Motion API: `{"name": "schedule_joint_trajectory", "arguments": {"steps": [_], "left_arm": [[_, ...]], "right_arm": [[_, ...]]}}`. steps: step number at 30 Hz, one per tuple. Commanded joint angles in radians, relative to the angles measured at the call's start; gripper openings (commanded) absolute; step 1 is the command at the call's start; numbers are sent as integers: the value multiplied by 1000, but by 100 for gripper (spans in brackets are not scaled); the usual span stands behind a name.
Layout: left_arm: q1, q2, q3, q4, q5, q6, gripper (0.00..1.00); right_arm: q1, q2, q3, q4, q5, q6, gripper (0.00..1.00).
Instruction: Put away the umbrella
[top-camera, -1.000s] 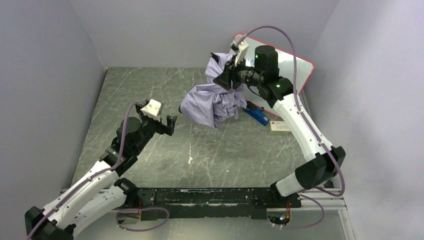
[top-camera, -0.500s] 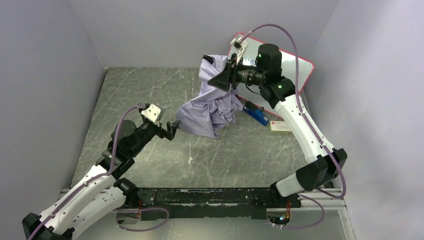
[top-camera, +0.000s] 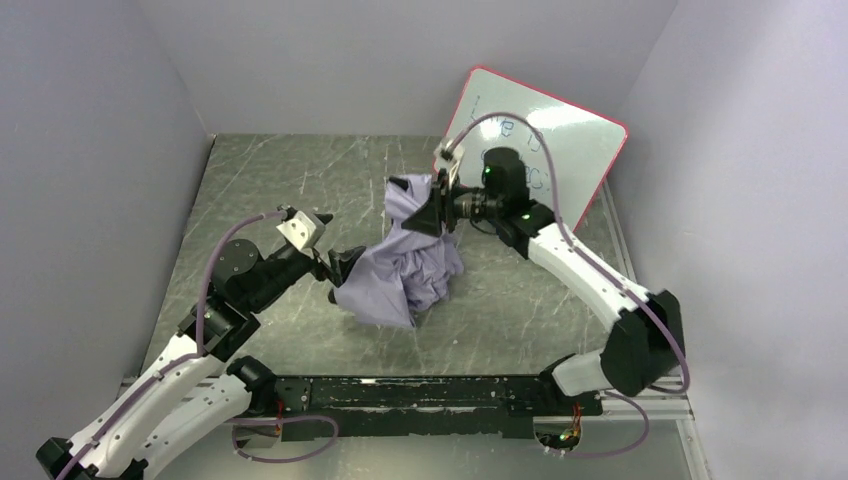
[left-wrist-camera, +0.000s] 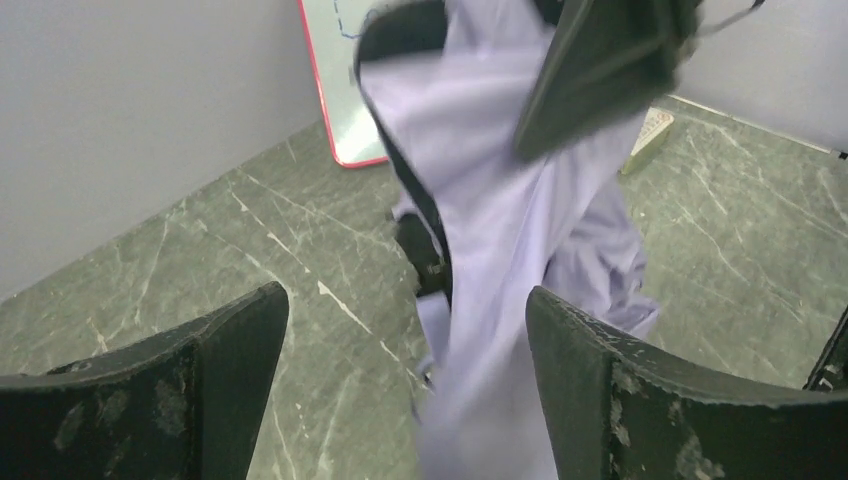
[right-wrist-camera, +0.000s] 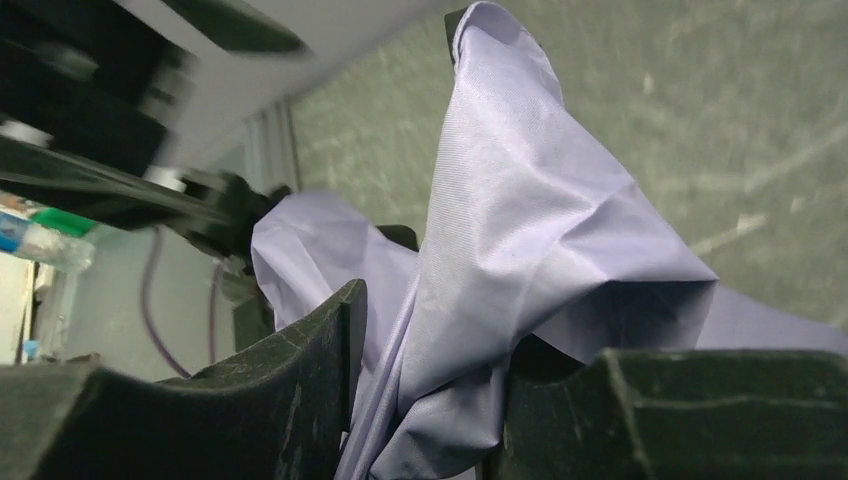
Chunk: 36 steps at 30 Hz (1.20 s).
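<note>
Fabric of the compact lavender-purple folding umbrella (top-camera: 400, 265) hangs in a loose, crumpled drape over the middle of the grey-green marbled table (top-camera: 250, 180), its upper end lifted and its lower folds hanging in the air toward the near left; the right gripper (top-camera: 430, 205) is clamped on a bunch of that cloth at the top, the folds pinched between its fingers in the wrist view; the left gripper (top-camera: 342, 265) sits at the lower left edge of the drape with its jaws spread wide, cloth and a black edge band (left-wrist-camera: 425, 230) lying in the gap but not gripped; the red-framed whiteboard (top-camera: 560, 130) leans against the far right wall, well apart. The step in hand looks like gathering the canopy so that it can be wrapped; to do it well the left jaws should probably close low down on a thick bundle, ribs included rather than a single skin of cloth, with the right holding the top taut; neither shaft nor handle can be made out, so a grip on them cannot be planned from here.
</note>
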Motion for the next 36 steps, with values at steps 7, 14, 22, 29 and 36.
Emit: {"name": "schedule_joint_trajectory", "arguments": {"steps": [7,14,22,29,36], "left_arm": [[7,-12,23,-100,8,40,91],[7,25,18,-80,0,44,93],[7,55,28,-61,-12,47,94],[7,25,39,-60,-149,24,94],[7,-21,72,-101,-311,47,95]], "right_arm": [[23,162,-93,-76,366,-249,14],[32,80,-74,-223,521,-301,95],[30,-43,63,-426,558,-333,100],[205,-4,98,-466,577,-418,100],[343,120,117,-538,654,-499,100]]}}
